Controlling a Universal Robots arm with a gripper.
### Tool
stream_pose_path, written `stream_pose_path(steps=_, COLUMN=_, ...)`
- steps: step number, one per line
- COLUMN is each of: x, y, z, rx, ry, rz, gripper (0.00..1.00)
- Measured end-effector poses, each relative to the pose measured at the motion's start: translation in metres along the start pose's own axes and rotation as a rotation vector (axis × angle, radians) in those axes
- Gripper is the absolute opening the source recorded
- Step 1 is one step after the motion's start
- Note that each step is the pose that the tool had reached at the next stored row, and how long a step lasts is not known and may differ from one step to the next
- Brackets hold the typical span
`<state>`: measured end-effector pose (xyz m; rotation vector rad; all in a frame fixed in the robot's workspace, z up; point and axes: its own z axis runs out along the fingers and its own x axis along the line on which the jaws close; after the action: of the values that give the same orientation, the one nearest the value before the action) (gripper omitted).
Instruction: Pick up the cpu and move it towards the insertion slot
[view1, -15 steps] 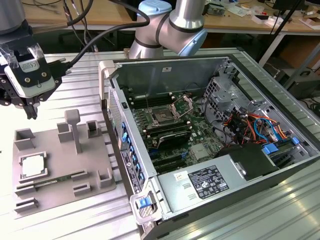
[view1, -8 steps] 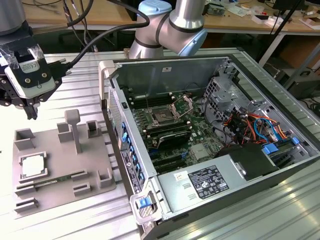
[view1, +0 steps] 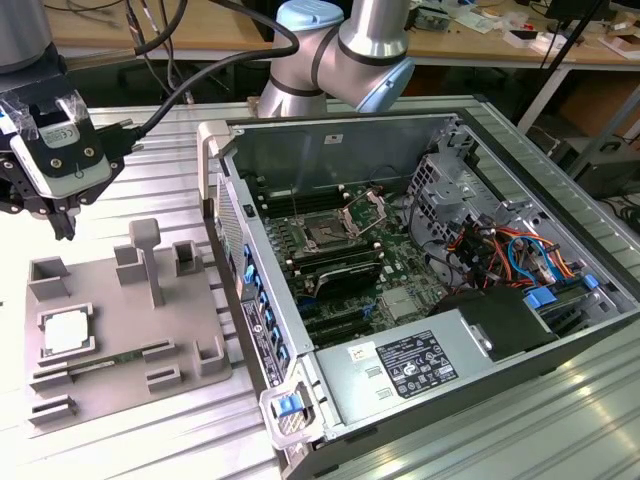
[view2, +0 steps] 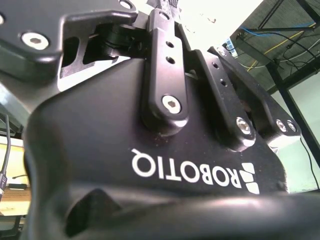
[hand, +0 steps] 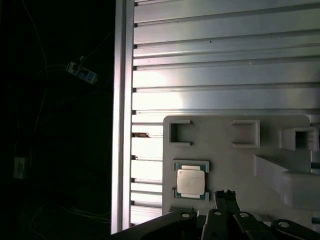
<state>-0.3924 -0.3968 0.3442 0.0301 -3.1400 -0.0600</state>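
The hand (view1: 67, 228) hangs over the ribbed metal tabletop (view1: 150, 170) at the exterior view's left, above the far edge of the grey plastic tray (view1: 190, 335). Its two dark fingertips are drawn together to a point with nothing between them (the hand is closed and empty). The cpu (view1: 68, 333) lies flat in a square pocket of the tray, silvery top up, on the tray's side toward the exterior view's left, and it is clear of the hand. In the first wrist view the hand (hand: 227, 196) shows close by the cpu (hand: 191, 181) without touching it, and the chip sits square inside its pale-rimmed pocket on the tray (hand: 240, 165), with the ribbed tabletop (hand: 225, 75) beyond. The tray also carries several raised blocks and narrow slots, one tall post (view1: 148, 262) among them. To the exterior view's right of the tray stands an opened computer case (view1: 400, 130), touching or just beside the tray's edge. Inside it, on the green circuit board (view1: 405, 255), the insertion slot (view1: 327, 236) shows its dark centre in a silver frame, and its hinged bracket (view1: 365, 212) stands raised. The slot is well apart from both the cpu and the hand.
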Motion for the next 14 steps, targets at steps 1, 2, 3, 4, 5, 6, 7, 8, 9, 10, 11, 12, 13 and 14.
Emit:
stream_pose_path(steps=1, x=0.0, y=0.0, z=0.0001, rx=0.0, ry=0.0, rz=0.0, gripper=0.11)
stream_pose_path(steps=2, x=0.0, y=0.0, z=0.0003, rx=0.0, ry=0.0, rz=0.0, gripper=0.11)
stream_pose_path(steps=3, x=0.0, y=0.0, z=0.0005, rx=0.0, ry=0.0, rz=0.0, gripper=0.11)
stream_pose_path(steps=4, x=0.0, y=0.0, z=0.0007, rx=0.0, ry=0.0, rz=0.0, gripper=0.11)
stream_pose_path(steps=5, x=0.0, y=0.0, z=0.0009, rx=0.0, ry=0.0, rz=0.0, gripper=0.11)
stream_pose_path(steps=6, x=0.0, y=0.0, z=0.0012, rx=0.0001, ry=0.0, rz=0.0, gripper=0.11)
stream_pose_path(steps=7, x=0.0, y=-0.0001, z=0.0013, rx=0.0, ry=0.0, rz=0.0, gripper=0.11)
stream_pose_path(steps=8, x=0.0, y=0.0, z=0.0014, rx=0.0, ry=0.0, rz=0.0, gripper=0.11)
stream_pose_path(steps=9, x=0.0, y=-0.0001, z=0.0015, rx=0.0, ry=0.0001, rz=0.0, gripper=0.11)
stream_pose_path(steps=10, x=0.0, y=-0.0001, z=0.0016, rx=0.0, ry=0.0001, rz=0.0, gripper=0.11)
stream_pose_path(steps=11, x=0.0, y=-0.0001, z=0.0018, rx=0.0, ry=0.0, rz=0.0, gripper=0.11)
stream_pose_path(steps=12, x=0.0, y=-0.0001, z=0.0019, rx=0.0, ry=0.0, rz=0.0, gripper=0.11)
stream_pose_path(steps=13, x=0.0, y=-0.0001, z=0.002, rx=0.0, ry=0.0, rz=0.0, gripper=0.11)
stream_pose_path(steps=14, x=0.0, y=-0.0001, z=0.0022, rx=0.0, ry=0.0, rz=0.0, gripper=0.11)
